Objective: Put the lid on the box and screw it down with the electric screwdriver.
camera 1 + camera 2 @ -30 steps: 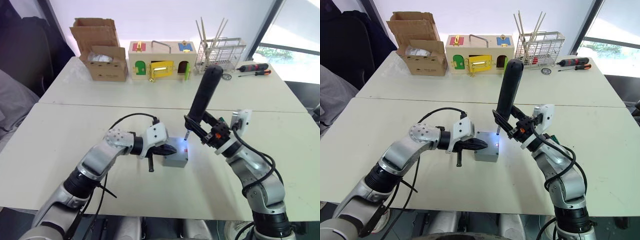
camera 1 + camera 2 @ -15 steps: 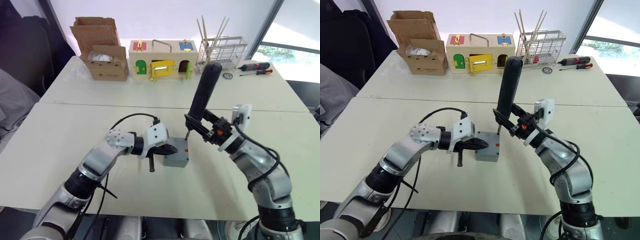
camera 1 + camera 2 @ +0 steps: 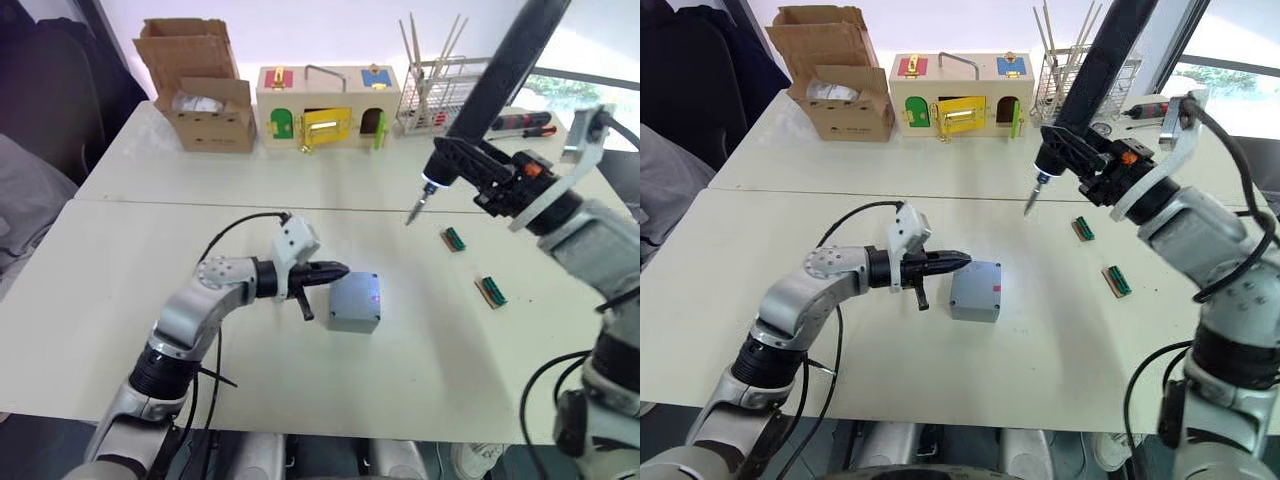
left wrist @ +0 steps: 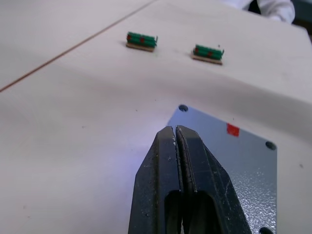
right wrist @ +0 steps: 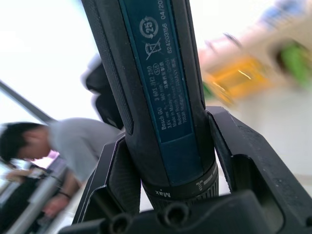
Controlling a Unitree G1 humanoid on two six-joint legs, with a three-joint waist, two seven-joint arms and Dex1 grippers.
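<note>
Grey plastic lid (image 3: 356, 293) is seen seated flat on the small grey box (image 3: 975, 293), near the middle of the pale table (image 3: 120, 290), with bare tabletop around every edge. Just left of it, the left gripper (image 4: 176, 139) is held with fingers pressed together, empty. Far right and raised, the thick dark blue electric screwdriver (image 3: 1092, 70) is clamped by the right gripper (image 5: 168, 161), its bit well apart from the lid.

pale table (image 3: 120, 290) bears grey box (image 3: 354, 302), two green connectors (image 3: 455, 239).
</note>
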